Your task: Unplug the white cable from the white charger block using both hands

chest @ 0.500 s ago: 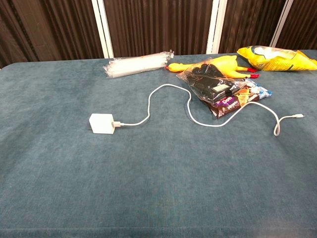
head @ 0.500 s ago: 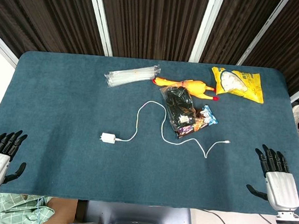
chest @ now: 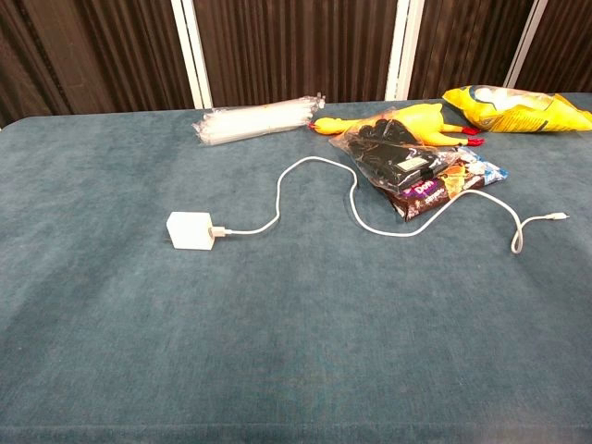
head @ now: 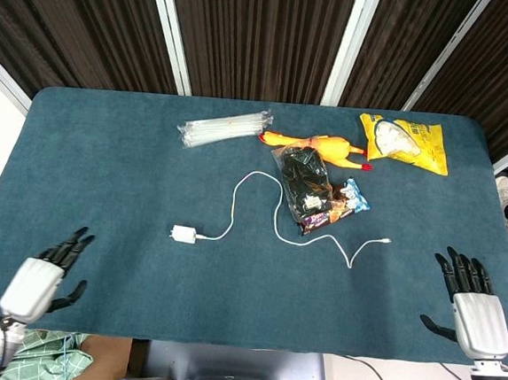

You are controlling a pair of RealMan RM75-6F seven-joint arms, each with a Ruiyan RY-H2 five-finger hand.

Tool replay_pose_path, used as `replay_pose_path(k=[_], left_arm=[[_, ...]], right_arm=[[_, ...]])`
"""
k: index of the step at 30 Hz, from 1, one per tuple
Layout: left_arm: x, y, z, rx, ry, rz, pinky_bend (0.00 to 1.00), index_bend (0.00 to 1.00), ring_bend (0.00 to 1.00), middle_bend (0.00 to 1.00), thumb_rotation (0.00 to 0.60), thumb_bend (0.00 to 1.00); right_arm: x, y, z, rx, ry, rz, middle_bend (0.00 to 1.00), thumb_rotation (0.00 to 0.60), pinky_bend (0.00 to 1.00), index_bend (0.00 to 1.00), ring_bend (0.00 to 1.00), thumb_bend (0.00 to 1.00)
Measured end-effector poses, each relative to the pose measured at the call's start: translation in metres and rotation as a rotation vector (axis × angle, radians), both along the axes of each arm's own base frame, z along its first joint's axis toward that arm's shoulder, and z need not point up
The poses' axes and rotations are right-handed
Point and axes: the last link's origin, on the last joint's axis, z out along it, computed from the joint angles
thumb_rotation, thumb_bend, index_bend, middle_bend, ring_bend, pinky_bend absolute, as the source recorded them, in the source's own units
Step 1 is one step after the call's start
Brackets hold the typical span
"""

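Observation:
The white charger block [head: 182, 234] [chest: 189, 230] lies flat on the blue table, left of centre. The white cable [head: 270, 211] [chest: 305, 190] is plugged into its right side and snakes rightward to a loose end near the table's right. My left hand [head: 43, 280] hovers open at the front left edge, fingers spread, well short of the block. At the front right edge my right hand [head: 471, 302] is open too, fingers spread, away from the cable's end. Neither hand appears in the chest view.
At the back lie a clear packet of straws [head: 226, 127], a yellow rubber chicken [head: 316, 145], a yellow snack bag [head: 407, 142] and a black-filled plastic bag [head: 312, 188] over a small snack packet. The cable runs along that bag.
My left hand has moved right and forward onto the table's front left corner. The right hand has not moved. Block and cable have not moved.

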Motion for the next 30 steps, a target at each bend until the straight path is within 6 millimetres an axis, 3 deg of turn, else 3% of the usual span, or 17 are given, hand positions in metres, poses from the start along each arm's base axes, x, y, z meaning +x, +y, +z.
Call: replay_pose_path(k=[5, 9, 12, 21, 30], left_arm=[[0.03, 0.027, -0.045, -0.063, 0.023, -0.044, 0.99, 0.02, 0.73, 0.01, 0.6, 0.4], [0.058, 0.054, -0.078, -0.04, 0.015, -0.048, 1.0, 0.06, 0.78, 0.04, 0.6, 0.4], [0.069, 0.07, -0.092, -0.053, 0.004, -0.024, 1.0, 0.07, 0.8, 0.06, 0.6, 0.4], [0.092, 0.104, -0.132, -0.058, 0.071, 0.06, 1.0, 0.13, 0.81, 0.16, 0.6, 0.42], [0.091, 0.116, -0.151, -0.04, 0.155, 0.062, 1.0, 0.19, 0.81, 0.22, 0.6, 0.42]], right_arm=[[-0.002, 0.0, 0.003, 0.0, -0.009, -0.006, 0.0, 0.6, 0.0, 0.0, 0.0, 0.1], [-0.005, -0.004, 0.004, 0.007, -0.022, -0.022, 0.0, 0.6, 0.0, 0.0, 0.0, 0.1], [-0.008, -0.008, 0.004, 0.016, -0.023, -0.038, 0.0, 0.6, 0.0, 0.0, 0.0, 0.1], [-0.01, -0.012, 0.004, 0.025, -0.031, -0.049, 0.0, 0.6, 0.0, 0.0, 0.0, 0.1], [-0.011, -0.012, 0.007, 0.025, -0.045, -0.051, 0.0, 0.6, 0.0, 0.0, 0.0, 0.1]])
